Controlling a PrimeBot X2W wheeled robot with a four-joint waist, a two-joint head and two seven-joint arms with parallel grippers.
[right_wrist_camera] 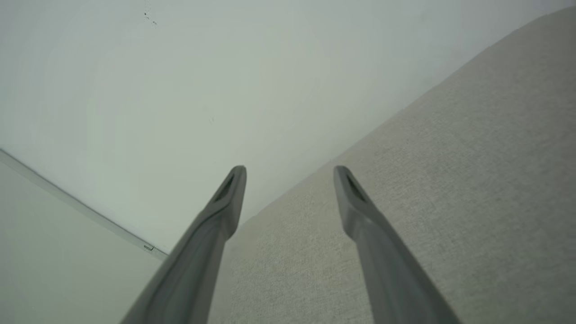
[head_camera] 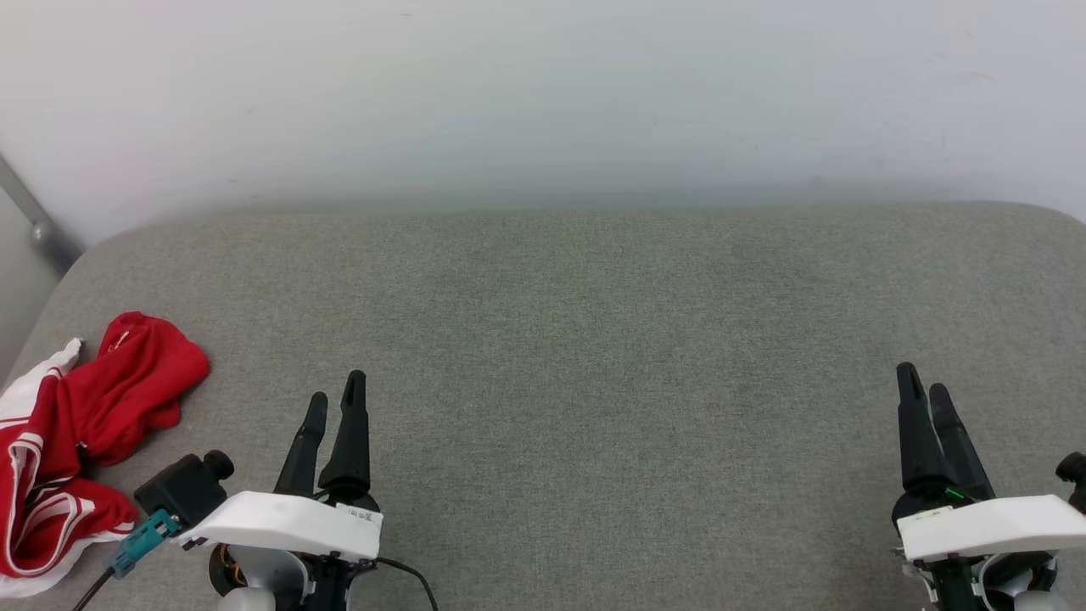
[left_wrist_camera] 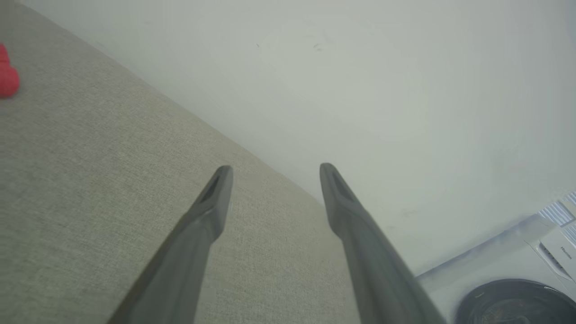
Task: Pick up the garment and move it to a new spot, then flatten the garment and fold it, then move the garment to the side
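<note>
The garment (head_camera: 76, 441) lies crumpled at the bench's (head_camera: 594, 339) near left corner. The left gripper (head_camera: 337, 386), beside it, and the right gripper (head_camera: 923, 379) both gape wide, empty. Soft, light cloth; a raised red fold should pinch easily.

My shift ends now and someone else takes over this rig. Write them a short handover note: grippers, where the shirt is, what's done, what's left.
left gripper: open, empty, above the grey fabric surface, just right of the shirt and apart from it.
right gripper: open, empty, over the surface's right side.
red T-shirt with white striped trim: crumpled in a heap at the surface's near left edge, not gripped.
Done: nothing yet, judging by the heap.
Left: pick the shirt up, move it to a new spot, flatten and fold it, then move it aside.
</note>
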